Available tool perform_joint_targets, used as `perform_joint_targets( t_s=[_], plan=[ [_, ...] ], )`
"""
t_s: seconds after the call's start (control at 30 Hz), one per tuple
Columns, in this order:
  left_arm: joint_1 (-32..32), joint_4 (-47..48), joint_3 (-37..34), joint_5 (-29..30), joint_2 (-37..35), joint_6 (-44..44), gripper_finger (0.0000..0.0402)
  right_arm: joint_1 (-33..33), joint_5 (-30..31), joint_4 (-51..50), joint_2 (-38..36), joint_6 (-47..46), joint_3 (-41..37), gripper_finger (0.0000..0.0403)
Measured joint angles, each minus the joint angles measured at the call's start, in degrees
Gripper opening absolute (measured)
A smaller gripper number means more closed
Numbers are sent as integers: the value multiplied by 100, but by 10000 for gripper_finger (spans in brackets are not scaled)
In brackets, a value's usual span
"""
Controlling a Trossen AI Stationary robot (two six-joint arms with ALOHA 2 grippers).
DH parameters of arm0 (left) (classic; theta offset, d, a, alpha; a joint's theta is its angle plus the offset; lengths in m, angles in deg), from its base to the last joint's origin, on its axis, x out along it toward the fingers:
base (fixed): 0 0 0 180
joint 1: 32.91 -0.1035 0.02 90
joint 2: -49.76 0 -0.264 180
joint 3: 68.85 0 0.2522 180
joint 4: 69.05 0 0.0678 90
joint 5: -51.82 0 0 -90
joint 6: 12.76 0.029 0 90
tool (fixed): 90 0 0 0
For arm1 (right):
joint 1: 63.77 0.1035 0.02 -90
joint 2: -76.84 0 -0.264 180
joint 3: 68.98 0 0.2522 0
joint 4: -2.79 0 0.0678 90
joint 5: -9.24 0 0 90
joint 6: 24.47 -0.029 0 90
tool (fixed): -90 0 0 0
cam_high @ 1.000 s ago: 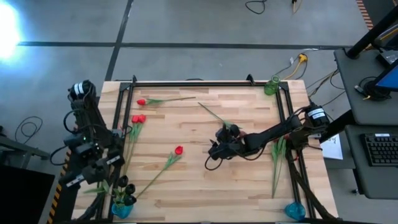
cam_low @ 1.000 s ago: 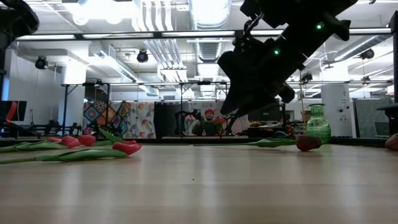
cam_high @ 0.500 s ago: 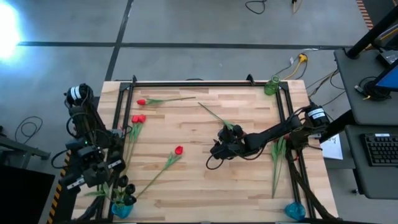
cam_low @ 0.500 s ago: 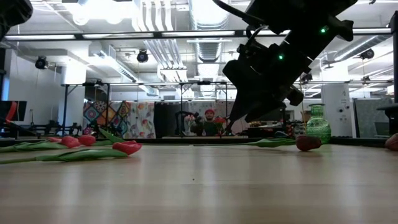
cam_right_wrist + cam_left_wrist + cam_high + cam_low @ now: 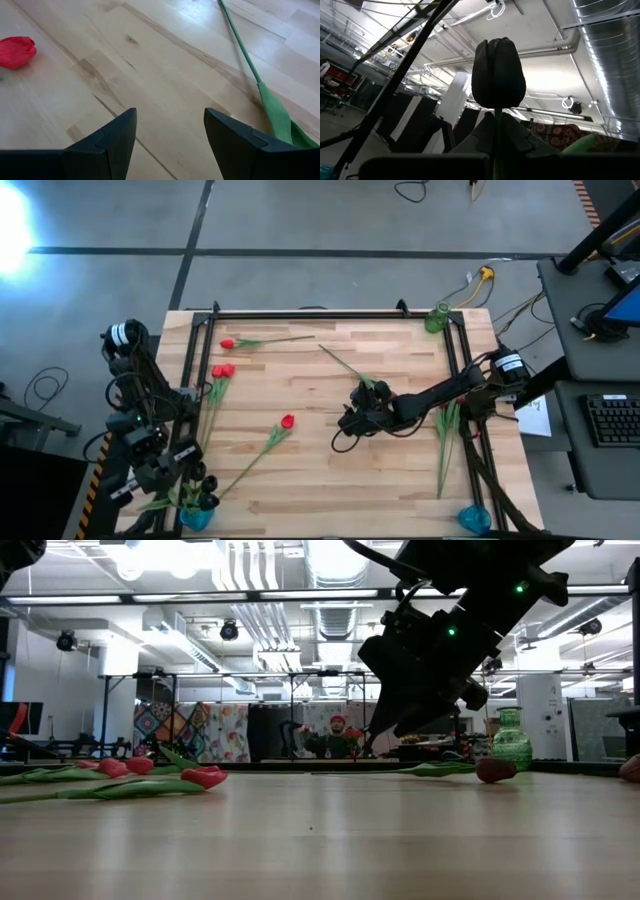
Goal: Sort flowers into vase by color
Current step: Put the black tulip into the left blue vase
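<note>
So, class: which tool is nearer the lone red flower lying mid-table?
The right tool, just beside the red flower. The left tool is off at the table's corner.

High view straight down; low view level across table (image 5: pixel 320 840); both share tabletop.

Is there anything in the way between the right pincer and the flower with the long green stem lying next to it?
Nothing visible. The right pincer is open over bare wood table, and the flower's green stem lies just beyond its fingers. The red tulip head sits off to the other side.
</note>
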Motion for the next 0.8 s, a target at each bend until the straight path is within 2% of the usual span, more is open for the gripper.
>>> perform_joint_targets(
  t_s=[0.43,0.8],
  plan=[
    [57,-2,-73,13,199,240,0,0,-143,7,0,2,0,224],
    [79,-4,-879,10,-356,102,0,26,-319,24,0,-48,0,224]
  ],
)
